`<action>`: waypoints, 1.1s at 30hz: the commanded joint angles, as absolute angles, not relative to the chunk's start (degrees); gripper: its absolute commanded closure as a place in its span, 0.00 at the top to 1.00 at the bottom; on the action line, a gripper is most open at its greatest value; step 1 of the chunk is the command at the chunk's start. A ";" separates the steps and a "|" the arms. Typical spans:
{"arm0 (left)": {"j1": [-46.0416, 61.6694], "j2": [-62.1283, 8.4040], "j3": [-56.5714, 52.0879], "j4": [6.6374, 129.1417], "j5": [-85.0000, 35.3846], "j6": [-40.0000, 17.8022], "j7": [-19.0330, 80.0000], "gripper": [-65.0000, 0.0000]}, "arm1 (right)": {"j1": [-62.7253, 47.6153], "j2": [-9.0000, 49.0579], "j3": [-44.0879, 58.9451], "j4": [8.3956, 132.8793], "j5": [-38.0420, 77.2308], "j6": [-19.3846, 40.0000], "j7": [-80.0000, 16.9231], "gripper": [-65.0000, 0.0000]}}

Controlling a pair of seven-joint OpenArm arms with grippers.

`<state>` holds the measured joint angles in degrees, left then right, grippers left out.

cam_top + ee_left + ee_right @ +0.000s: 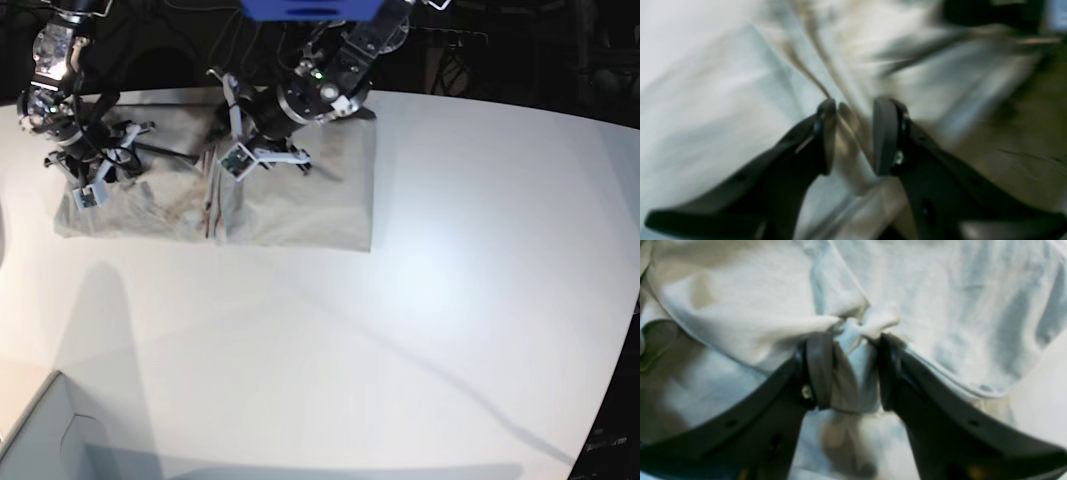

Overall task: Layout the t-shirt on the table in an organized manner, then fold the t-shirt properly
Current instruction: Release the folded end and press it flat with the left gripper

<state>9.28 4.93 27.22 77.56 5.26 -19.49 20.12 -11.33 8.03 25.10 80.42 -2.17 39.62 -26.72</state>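
The t-shirt is a plain light grey-beige with no print, looking paler and faintly bluish in the wrist views. It lies on a matte white table. Both grippers have black fingers with dark grey pads.

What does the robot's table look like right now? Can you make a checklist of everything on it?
Surface: the table is white, smooth and matte, with a curved far edge.
Job's things: the t-shirt lies spread but wrinkled at the far left of the table, bunched near its middle.
Clutter: a pale box corner shows at the near left.
Grippers: the right gripper is part open over the shirt cloth. The left gripper is part open and empty above the cloth, but that view is blurred.
Cables: thin dark wires run along the arms.
Surroundings: dark behind the table, with a blue object at the top.
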 commanded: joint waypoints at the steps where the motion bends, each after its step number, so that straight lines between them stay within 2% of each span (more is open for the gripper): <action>1: 7.78 5.58 27.12 78.81 3.56 -18.86 18.24 0.29 | -11.03 8.57 25.27 81.36 -1.54 40.00 -25.80 0.35; 5: 7.34 4.97 26.77 84.00 -4.70 -19.30 18.07 0.29 | -11.12 8.57 25.27 81.36 -1.54 40.00 -25.80 0.35; 11: 7.34 -3.56 26.15 92.35 -13.85 -18.77 18.59 0.29 | -11.12 8.57 25.27 81.36 -1.54 40.00 -25.80 0.36; 14: 8.04 -6.55 20.70 92.44 -15.87 -18.77 18.59 0.29 | -11.12 8.48 25.36 81.71 -1.54 40.00 -25.80 0.36; 16: 9.71 -7.52 15.69 91.21 -17.89 -18.77 18.51 0.29 | -11.03 8.48 25.71 81.89 -1.45 40.00 -25.80 0.37; 19: 10.24 -7.52 9.54 86.73 -19.65 -19.12 18.24 0.29 | -11.12 8.48 25.80 83.74 -1.27 40.00 -25.80 0.45; 24: 9.10 -7.08 9.27 81.54 -19.47 -19.12 18.15 0.29 | -11.56 7.25 25.89 87.87 -1.36 40.00 -25.80 0.59; 29: 7.16 -5.14 9.36 76.97 -19.38 -18.86 18.15 0.29 | -11.21 4.97 30.20 92.62 -1.54 40.00 -25.80 0.61; 33: 6.11 -4.88 9.36 72.66 -19.38 -18.86 18.15 0.29 | -9.54 4.53 33.71 90.51 -1.63 40.00 -25.80 0.61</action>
